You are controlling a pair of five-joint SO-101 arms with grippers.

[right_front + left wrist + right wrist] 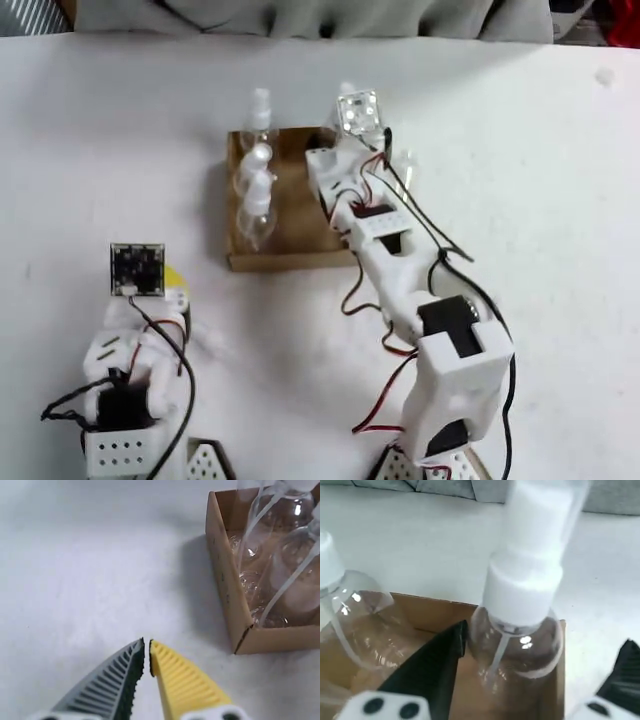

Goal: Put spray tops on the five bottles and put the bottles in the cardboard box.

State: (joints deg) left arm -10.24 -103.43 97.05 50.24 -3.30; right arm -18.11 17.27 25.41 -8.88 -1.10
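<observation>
A cardboard box [300,220] sits mid-table with several clear bottles [258,190] standing in a row along its left side, white spray tops on. My right arm [400,260] stretches over the box's far right corner. In the right wrist view my right gripper [545,635] stands open around a clear bottle [520,645] with a white spray top [530,560]; one black finger [435,670] touches its side and the other stays apart. This bottle stands at the box wall [430,612]. My left gripper [146,645] is shut and empty, low over the table left of the box [227,585].
My left arm [130,360] rests at the front left, its yellow finger [173,282] pointing toward the box. Another capped bottle [350,615] stands beside the one between my right fingers. Bare white table surrounds the box; grey fabric lies along the far edge.
</observation>
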